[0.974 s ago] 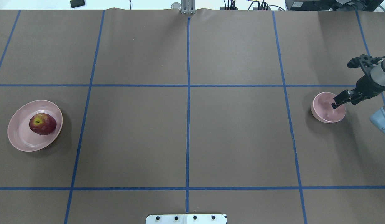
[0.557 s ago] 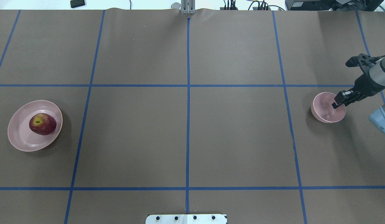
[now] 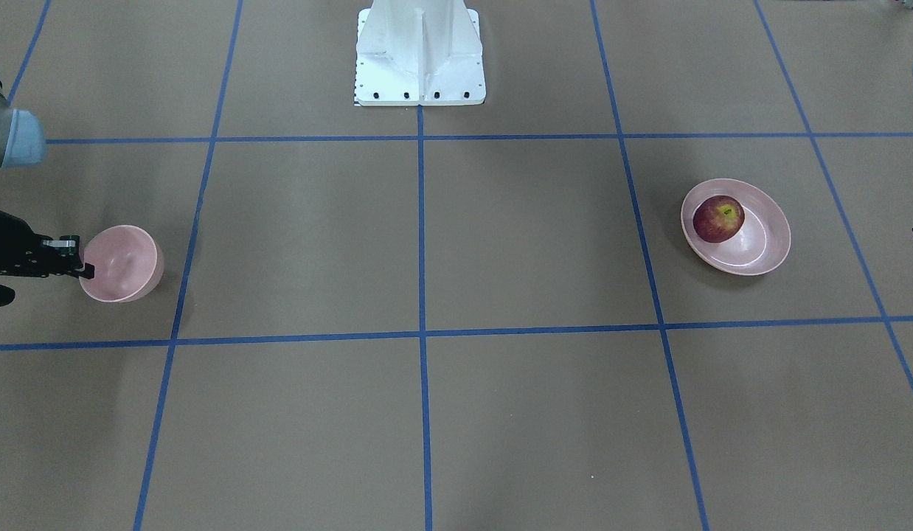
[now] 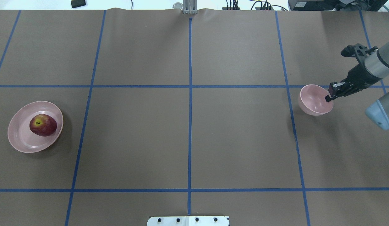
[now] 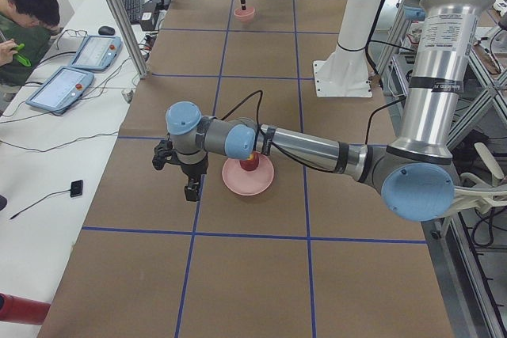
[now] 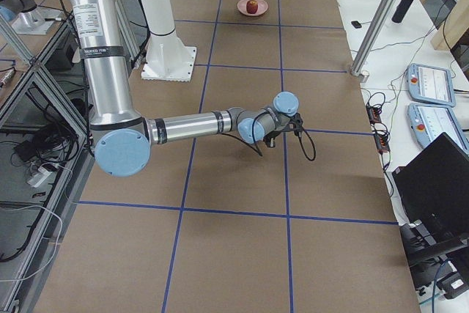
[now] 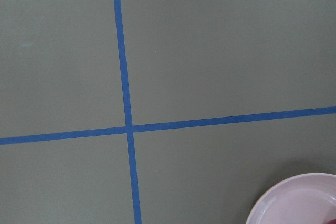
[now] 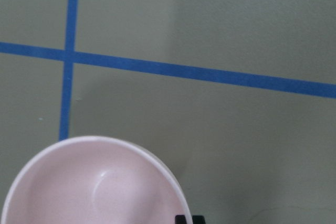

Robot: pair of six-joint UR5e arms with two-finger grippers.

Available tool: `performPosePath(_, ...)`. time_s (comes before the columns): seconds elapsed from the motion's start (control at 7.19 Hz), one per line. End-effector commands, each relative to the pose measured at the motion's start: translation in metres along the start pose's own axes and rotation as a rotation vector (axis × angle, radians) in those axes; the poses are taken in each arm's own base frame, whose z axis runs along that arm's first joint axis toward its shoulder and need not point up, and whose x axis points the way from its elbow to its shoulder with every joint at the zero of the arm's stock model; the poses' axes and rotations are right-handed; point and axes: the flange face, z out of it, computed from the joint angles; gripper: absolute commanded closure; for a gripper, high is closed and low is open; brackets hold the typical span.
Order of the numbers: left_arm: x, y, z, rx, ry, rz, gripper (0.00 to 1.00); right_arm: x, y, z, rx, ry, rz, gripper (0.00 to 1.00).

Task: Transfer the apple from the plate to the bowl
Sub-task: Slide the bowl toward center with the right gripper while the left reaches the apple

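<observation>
Apple feel: expect the round dark-red apple (image 4: 43, 125) to be firm, waxy-slick, fairly weighty and prone to roll.
Hold: take it across its widest sides, stem up.
Apple look: dark red, with a yellow-green patch at the stem.
Apple place: on the wide shallow pale-pink plate (image 4: 23, 142) at the left end of the bench (image 4: 134, 141), well apart from the small deep pale-pink bowl (image 4: 312, 100).
Right hand (image 4: 329, 98): pinched on the bowl's rim.
Left hand (image 5: 190, 189): beside the plate; it's empty, but you can't tell whether it's open or closed.

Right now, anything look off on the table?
Yes: the bowl is askew. It is tilted, with the right hand pinching its rim, not sitting flat. The apple sits on the plate at the opposite end.
</observation>
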Motion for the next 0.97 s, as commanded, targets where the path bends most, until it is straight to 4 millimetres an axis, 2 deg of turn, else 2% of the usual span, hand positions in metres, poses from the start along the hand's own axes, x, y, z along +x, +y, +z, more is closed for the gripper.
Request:
performPosePath(0.0,0.046,-0.012,0.019,-0.028,0.012,-0.034,0.02,-0.079,-0.033,-0.031,0.027,-0.088,0.057,1.0)
performPosePath(0.14,0.072,-0.015,0.029,-0.023,0.025,-0.035,0.02,-0.111,-0.046,-0.041,0.042,-0.109,0.091,1.0)
performPosePath(0.42,0.118,-0.008,0.057,-0.038,0.048,-0.097,0.02,-0.169,-0.059,-0.036,0.054,-0.12,0.135,1.0)
performPosePath(0.56,0.133,-0.002,0.068,-0.03,0.063,-0.123,0.02,-0.204,-0.066,-0.03,0.069,-0.097,0.153,1.0)
performPosePath(0.7,0.144,0.005,0.079,-0.034,0.073,-0.15,0.02,-0.239,-0.077,-0.032,0.077,-0.068,0.163,1.0)
performPosePath(0.83,0.155,0.011,0.089,-0.053,0.073,-0.151,0.02,-0.267,-0.081,-0.03,0.067,-0.059,0.167,1.0)
